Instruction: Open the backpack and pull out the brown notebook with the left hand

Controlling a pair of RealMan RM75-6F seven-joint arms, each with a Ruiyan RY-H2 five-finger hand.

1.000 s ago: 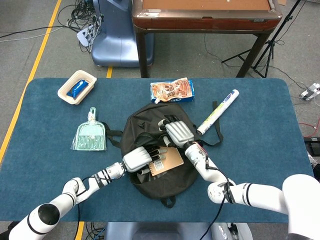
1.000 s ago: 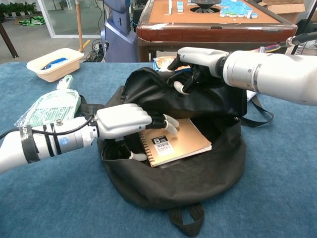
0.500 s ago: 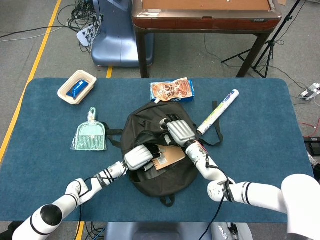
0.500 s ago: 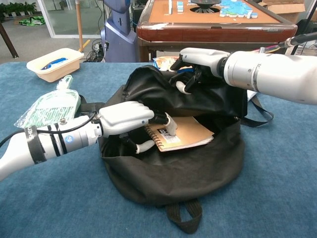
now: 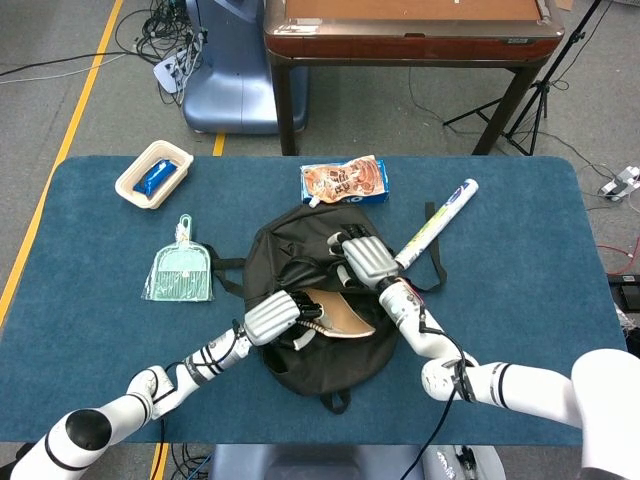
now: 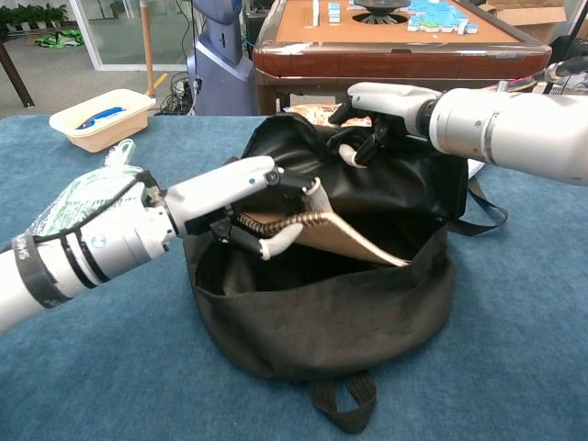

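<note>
Brown notebook (image 6: 317,231) tilted up out of the backpack (image 6: 322,322) mouth, spiral edge toward the left hand (image 6: 248,197), far corner sloping down to the right and resting on or just inside the front lip. Long axis roughly left-to-right across the opening in the chest view; in the head view (image 5: 335,312) lying diagonally over the dark interior.

Left hand closed on the spiral-bound end, thumb below and fingers above, pinching the binding. Notebook partly lifted, not yet clear of the bag; lower right part appears caught behind the front fabric.

Right hand (image 6: 381,110) at the back rim of the bag, fingers curled into the upper flap, holding the mouth open. Farther from the notebook than the left; serving as a brace only.

Likely next move: draw toward the left hand's own side and upward, along the notebook's long axis, so the far corner slides over the lip.

Backpack interior: nothing else made out beneath the notebook, too dark to tell.

White tray (image 5: 153,173) on the table (image 5: 520,260) holds a blue packet (image 5: 160,175).
</note>
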